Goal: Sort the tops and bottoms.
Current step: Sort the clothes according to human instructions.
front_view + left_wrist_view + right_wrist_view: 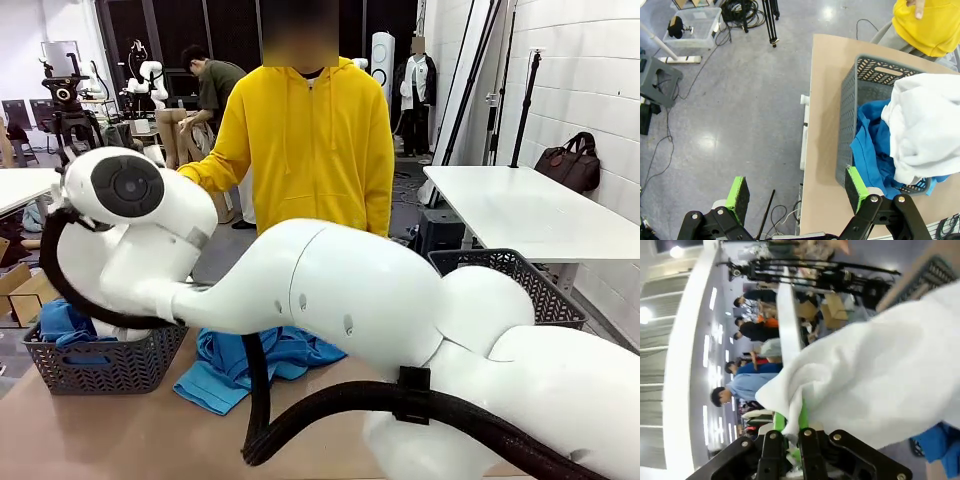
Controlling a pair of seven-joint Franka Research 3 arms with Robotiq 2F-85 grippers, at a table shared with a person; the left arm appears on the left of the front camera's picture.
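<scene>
My right gripper (790,432) is shut on a white garment (880,375), pinched between its green pads, with blue cloth (940,447) below it. In the left wrist view that white garment (925,125) lies over blue garments (872,150) inside a grey mesh basket (850,115). My left gripper (797,192) stands open beside the basket's near corner, with nothing between its fingers. In the front view my right arm reaches across to the left basket (100,365), which holds blue cloth (60,320). A turquoise-blue garment (250,365) lies crumpled on the table.
A person in a yellow hoodie (310,140) stands at the far side. A second grey basket (520,275) sits at the right. The table edge (807,140) runs next to the left basket, with floor beyond it. My right arm's bulk and cable (400,400) cover the table's front.
</scene>
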